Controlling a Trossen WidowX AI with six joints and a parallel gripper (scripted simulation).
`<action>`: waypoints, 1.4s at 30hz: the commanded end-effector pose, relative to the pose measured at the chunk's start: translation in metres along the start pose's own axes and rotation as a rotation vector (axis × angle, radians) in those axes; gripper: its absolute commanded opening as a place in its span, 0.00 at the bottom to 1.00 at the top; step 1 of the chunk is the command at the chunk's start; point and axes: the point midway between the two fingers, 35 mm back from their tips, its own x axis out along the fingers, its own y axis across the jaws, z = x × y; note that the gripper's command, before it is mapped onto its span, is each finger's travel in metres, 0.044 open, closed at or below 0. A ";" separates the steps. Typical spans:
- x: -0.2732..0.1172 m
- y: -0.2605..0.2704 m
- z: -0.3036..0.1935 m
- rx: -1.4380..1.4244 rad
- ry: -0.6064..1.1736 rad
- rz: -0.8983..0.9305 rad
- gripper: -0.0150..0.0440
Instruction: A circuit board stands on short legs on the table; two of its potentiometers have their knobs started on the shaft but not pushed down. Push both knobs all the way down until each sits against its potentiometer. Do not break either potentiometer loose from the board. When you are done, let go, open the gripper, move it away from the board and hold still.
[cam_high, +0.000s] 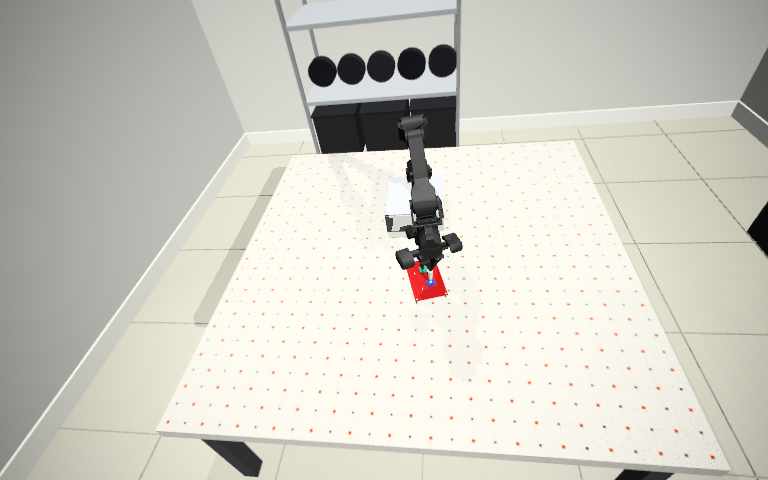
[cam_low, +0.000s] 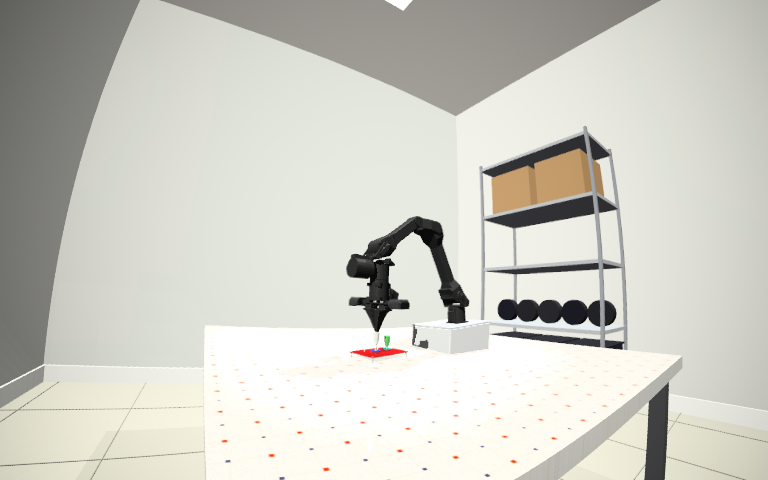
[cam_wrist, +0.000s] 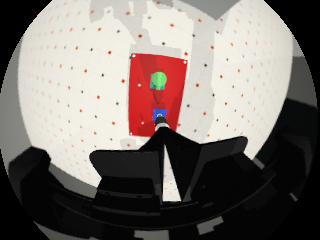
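A workshop-like room with tiled floor, metal shelf rack (cam_high: 458, 67) (cam_low: 600, 271), cardboard boxes (cam_low: 557, 175), dotted worktable (cam_high: 339, 396) (cam_low: 362, 407) (cam_wrist: 65, 90).
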 end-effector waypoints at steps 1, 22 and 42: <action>0.002 0.001 0.000 0.002 -0.001 0.004 0.25; 0.002 0.001 0.000 0.002 -0.001 0.004 0.25; 0.013 0.001 0.000 0.002 -0.001 0.004 0.25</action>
